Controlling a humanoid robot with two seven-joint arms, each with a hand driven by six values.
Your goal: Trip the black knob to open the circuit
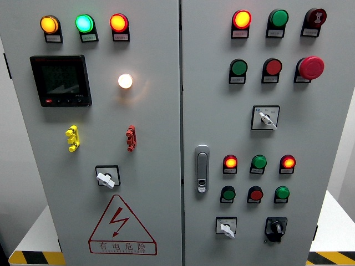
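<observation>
two grey cabinet doors (155, 138) side by side, split by a vertical seam just right of centre. no robot hand anywhere in view, so cannot tell whether open, closed or gripping.

on the left door: amber lamp (49, 24), green lamp (84, 23) and red-orange lamp (118, 22) lit in a row along the top. below them a black digital meter (60, 80), with a glowing white bulb (125, 81) to its right. lower down a yellow terminal (72, 138) and a red terminal (131, 138), then a white selector switch (106, 177) on a black plate, then a red-edged lightning warning triangle (121, 227) near the bottom.

on the right door: lamps and push buttons in rows, among them a large red mushroom button (311, 67) at upper right. white-handled rotary switch (265, 117) beneath it. silver door latch (202, 168) beside the seam. three lamps, two of them lit, and three buttons at mid height. at the bottom a white selector (226, 226), and to its right the black knob (275, 227), low on the right door, untouched, nothing near it. exact pointing direction of the knob hard to make out.
</observation>
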